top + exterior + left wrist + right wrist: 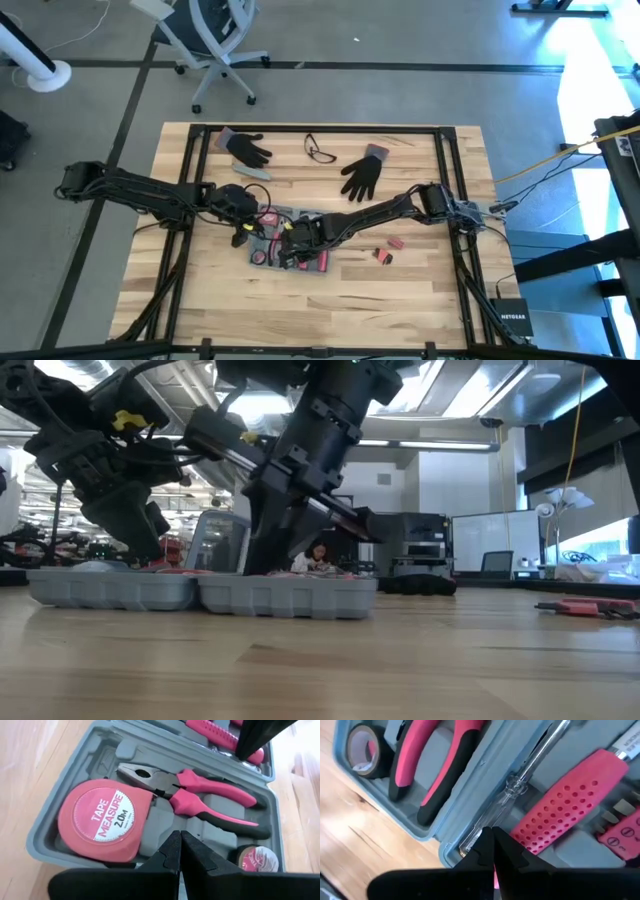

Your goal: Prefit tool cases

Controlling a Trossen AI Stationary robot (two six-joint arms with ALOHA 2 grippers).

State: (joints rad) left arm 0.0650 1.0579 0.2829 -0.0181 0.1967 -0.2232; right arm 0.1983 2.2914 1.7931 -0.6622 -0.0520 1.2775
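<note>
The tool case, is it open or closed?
Open. The tool case lies flat, and its tape measure and pliers show inside.

Worktop: pale planked wood with visible grain, satin sheen; tool case: blue-grey moulded plastic, matt, smooth; tape measure: pink plastic, glossy paper label; pliers: dull grey metal jaws, pink-and-black rubbery handles; screwdriver: bright polished metal shaft; pink handle: dimpled plastic.
</note>
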